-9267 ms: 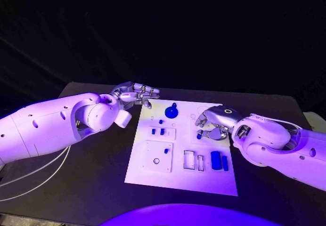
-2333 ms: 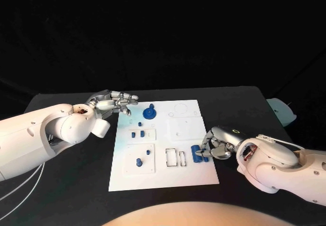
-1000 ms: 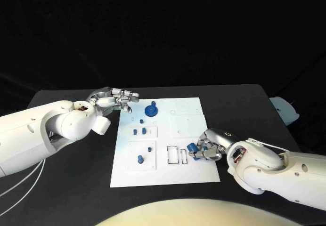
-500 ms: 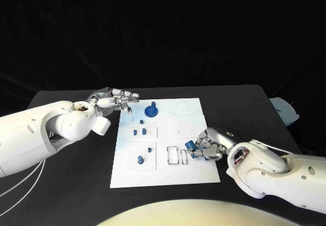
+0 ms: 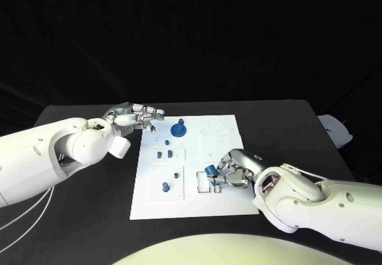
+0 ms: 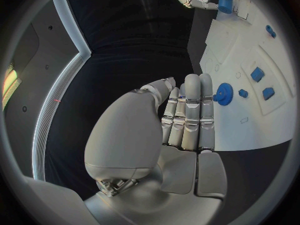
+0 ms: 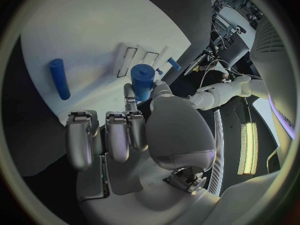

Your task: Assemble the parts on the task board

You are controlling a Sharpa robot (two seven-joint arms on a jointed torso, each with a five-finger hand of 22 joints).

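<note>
Pinching a blue peg [image 5: 211, 170], the right hand [image 5: 233, 172] should align it over the slot [image 5: 203, 181]; left hand [image 5: 135, 117] idle, fingers partly open, holding nothing.

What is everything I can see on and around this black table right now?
Table: one, black, under everything.
Task board: one, white plate, middle of the table.
Gear-shaped piece: one, blue, far end of the board near the left hand.
Small blocks: two, blue, side by side on the board's left side.
Small pegs: two, blue, standing in the near-left plate of the board.
Block: one, blue, pinched by the right hand above the rectangular slots.
Long bar: one, blue, lying flat on the board beside the right hand.
Left hand: silver, holding nothing, at the board's far-left corner.
Right hand: silver, its fingers holding the blue block.
</note>
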